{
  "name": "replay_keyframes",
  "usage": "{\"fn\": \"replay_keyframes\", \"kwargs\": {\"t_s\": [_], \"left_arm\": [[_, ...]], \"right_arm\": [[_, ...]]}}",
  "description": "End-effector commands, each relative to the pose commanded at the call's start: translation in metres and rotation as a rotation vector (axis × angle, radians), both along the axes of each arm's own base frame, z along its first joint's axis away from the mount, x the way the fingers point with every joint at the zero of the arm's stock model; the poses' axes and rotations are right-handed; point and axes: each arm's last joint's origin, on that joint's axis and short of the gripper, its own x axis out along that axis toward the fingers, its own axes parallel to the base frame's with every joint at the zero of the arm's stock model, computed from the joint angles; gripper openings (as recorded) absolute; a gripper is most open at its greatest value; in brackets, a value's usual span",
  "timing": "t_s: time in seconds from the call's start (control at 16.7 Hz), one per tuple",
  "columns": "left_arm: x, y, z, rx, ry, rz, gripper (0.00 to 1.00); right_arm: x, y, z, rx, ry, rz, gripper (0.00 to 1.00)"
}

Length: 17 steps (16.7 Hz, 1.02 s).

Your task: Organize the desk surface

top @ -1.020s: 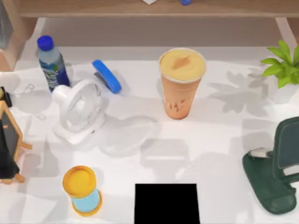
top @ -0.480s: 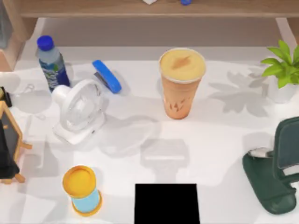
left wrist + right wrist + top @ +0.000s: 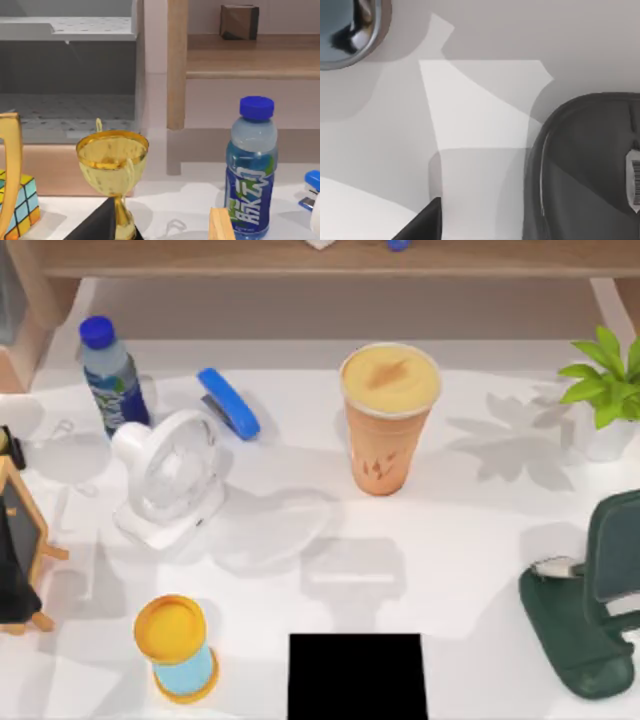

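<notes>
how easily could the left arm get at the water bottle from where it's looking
Probably yes. In the left wrist view the water bottle stands upright on the desk with open space around its cap. The gold trophy and a wooden frame corner sit nearer the camera, so it may need to pass over them.

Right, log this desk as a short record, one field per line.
surface: white desk surface
back left: blue-capped bottle, blue stapler, white fan
centre: orange drink cup, upright
front: hourglass timer
right side: potted plant, dark green stand
left edge: wooden easel board, gold trophy
</notes>
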Motion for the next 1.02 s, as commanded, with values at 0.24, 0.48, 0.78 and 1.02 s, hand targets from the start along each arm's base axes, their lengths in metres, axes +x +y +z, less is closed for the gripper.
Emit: {"fn": "replay_keyframes", "kwargs": {"t_s": [0.24,0.48,0.78,1.02], "left_arm": [[0.0000,0.0000,0.0000,0.000,0.000,0.000,1.00],[0.0000,0.0000,0.0000,0.000,0.000,0.000,1.00],[0.0000,0.0000,0.0000,0.000,0.000,0.000,1.00],[0.0000,0.0000,0.0000,0.000,0.000,0.000,1.00]], "right_arm": [[0.0000,0.0000,0.0000,0.000,0.000,0.000,0.40],[0.0000,0.0000,0.0000,0.000,0.000,0.000,0.10],[0.0000,0.0000,0.0000,0.000,0.000,0.000,0.00],[0.0000,0.0000,0.0000,0.000,0.000,0.000,0.00]]}}
